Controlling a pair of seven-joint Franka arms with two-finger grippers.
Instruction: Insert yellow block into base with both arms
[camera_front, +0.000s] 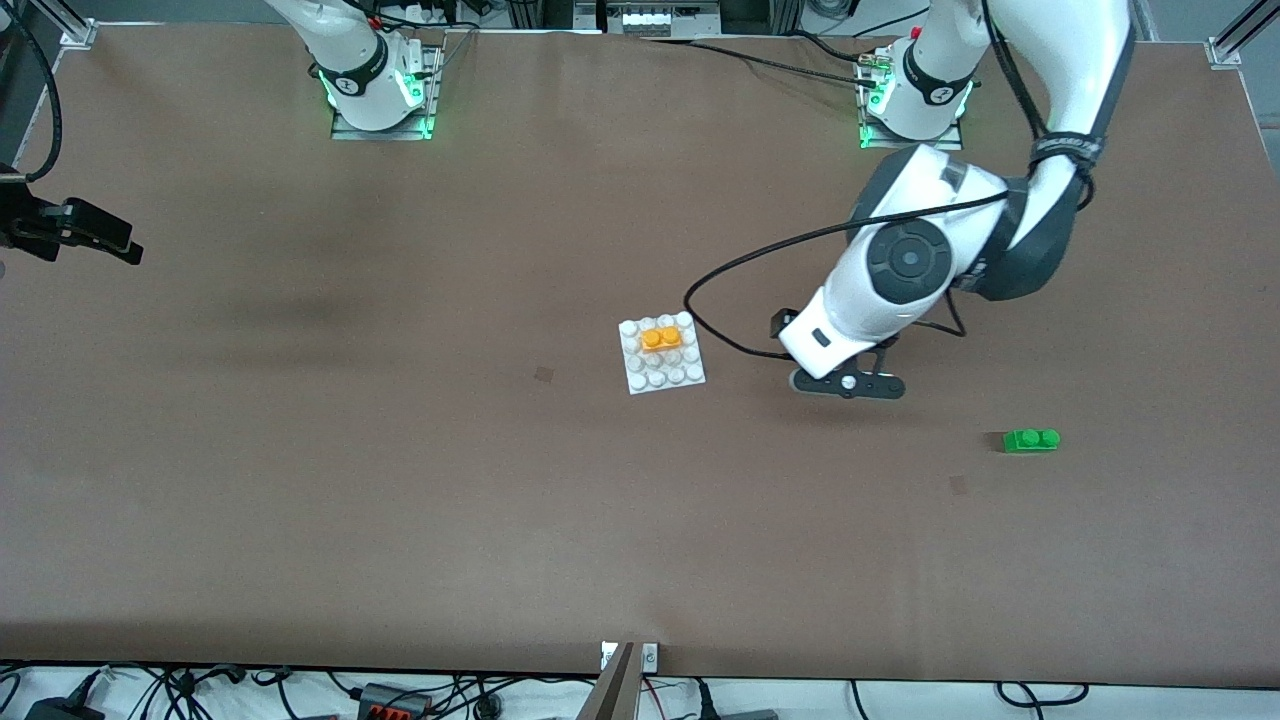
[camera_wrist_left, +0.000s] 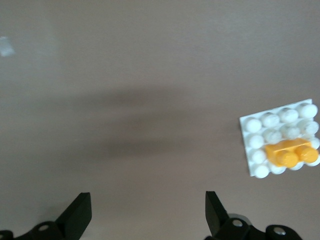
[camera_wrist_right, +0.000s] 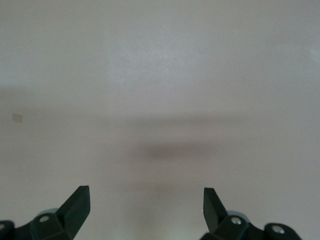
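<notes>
The yellow block (camera_front: 662, 338) sits pressed onto the studs of the white base (camera_front: 664, 376), on the row second from the base's edge farthest from the front camera. The base lies flat near the table's middle. My left gripper (camera_front: 848, 386) hovers high over bare table beside the base, toward the left arm's end. In the left wrist view the left gripper (camera_wrist_left: 148, 197) is open and empty, with the yellow block (camera_wrist_left: 290, 152) and base (camera_wrist_left: 272, 122) off to one side. The right gripper (camera_wrist_right: 145, 192) is open and empty above bare table, well away from the base.
A green two-stud brick (camera_front: 1030, 440) lies toward the left arm's end, nearer the front camera than the left gripper. Small dark marks (camera_front: 544, 374) dot the brown table. A black cable (camera_front: 740, 255) loops from the left arm near the base.
</notes>
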